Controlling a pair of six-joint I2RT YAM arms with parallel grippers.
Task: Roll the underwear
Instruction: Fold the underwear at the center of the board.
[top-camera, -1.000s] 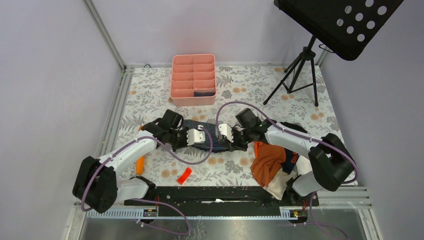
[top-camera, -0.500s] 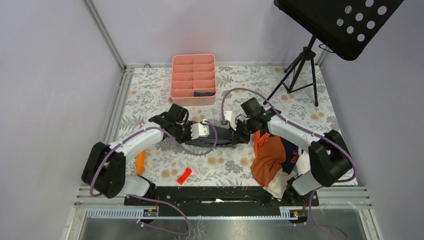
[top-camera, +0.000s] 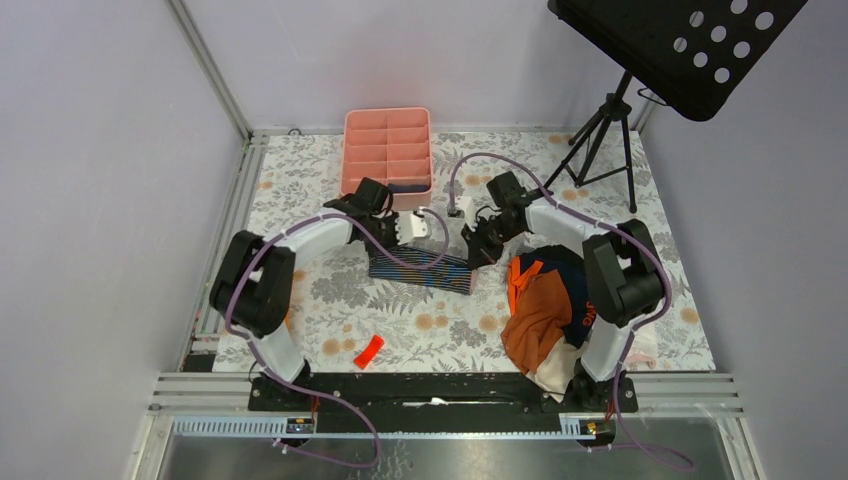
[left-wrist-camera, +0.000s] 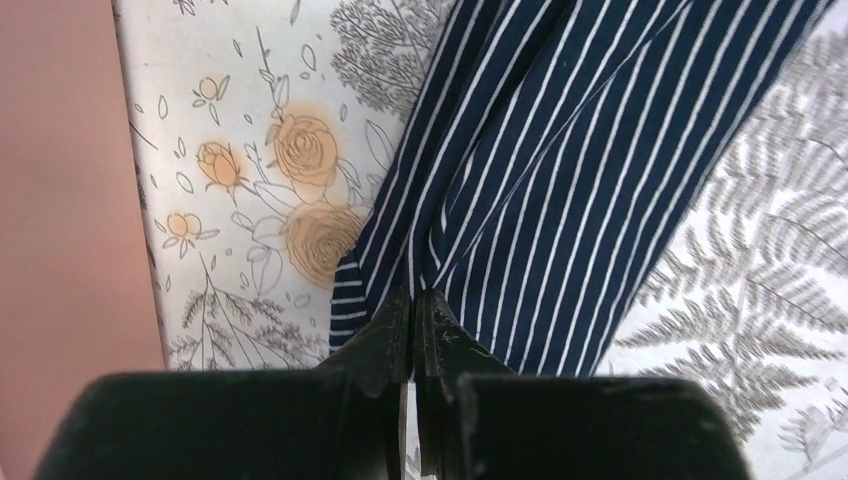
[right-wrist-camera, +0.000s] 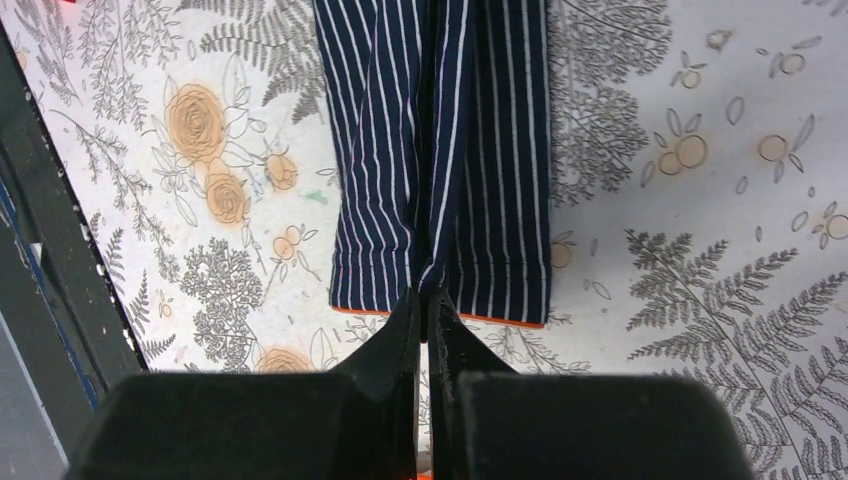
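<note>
**Left arm:** base lower left of top view, elbow swung out left, forearm reaching in to mid-frame. Left gripper: jaws nearly together, nipping a small ridge of cloth at the left short edge.

**Item:** striped underwear, navy w/ thin white stripes. Lies as a flat band on the floral desk, centre of top view, just below the pink divider tray. Orange trim on one short edge.

**Handling (est.):** light, limp, thin knit; no stiffness, will sag and crease, prob. slides easily on the desk. Best held at the end hems, pinching a raised fold, one gripper per end.

**Right arm:** base lower right, upper link upright, forearm angled up-left. Right gripper: jaws nearly together, pinching a crease at the orange-trimmed end.

**Other:** orange garment heaped right of the band, apart from it.
</note>
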